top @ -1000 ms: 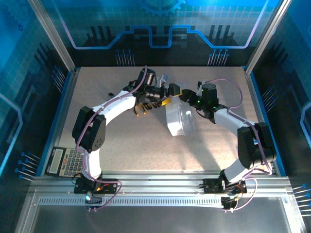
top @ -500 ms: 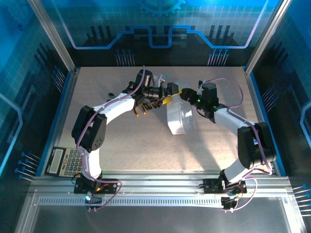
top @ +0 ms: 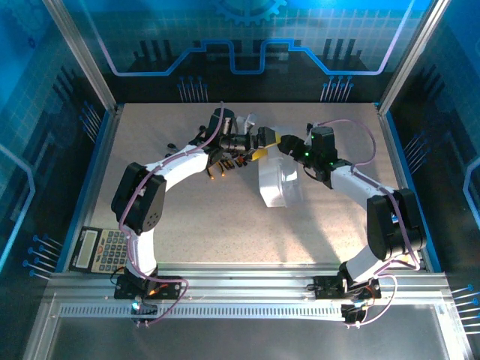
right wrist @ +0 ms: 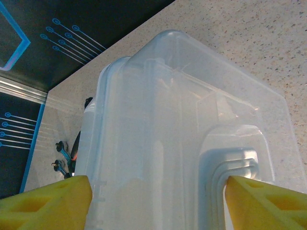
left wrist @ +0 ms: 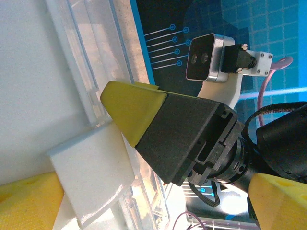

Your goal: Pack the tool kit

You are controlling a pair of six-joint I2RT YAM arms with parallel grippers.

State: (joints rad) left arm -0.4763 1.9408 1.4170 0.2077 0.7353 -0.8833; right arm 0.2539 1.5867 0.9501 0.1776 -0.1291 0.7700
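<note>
The clear plastic case (top: 277, 186) lies mid-table with both grippers meeting at its far end. My left gripper (top: 262, 141) is wide open; in its wrist view the yellow fingers (left wrist: 29, 201) flank the case's white latch (left wrist: 91, 177) and clear rim (left wrist: 96, 72). My right gripper (top: 286, 147) faces it, its yellow finger (left wrist: 129, 108) close in that view. In the right wrist view my gripper (right wrist: 158, 203) stands open over the case (right wrist: 168, 134), one fingertip at its left edge, the other by the moulded latch recess (right wrist: 235, 153). Small tools (top: 219, 163) lie left of the case.
A grey calculator (top: 101, 247) sits at the table's near-left corner. Blue walls and aluminium frame posts (top: 79, 56) close in the sides and back. A few dark tool handles (right wrist: 72, 153) show on the speckled tabletop beyond the case's left edge.
My left gripper has edged slightly toward the back of the table beside the case's far end. The case and right arm have hardly moved.
</note>
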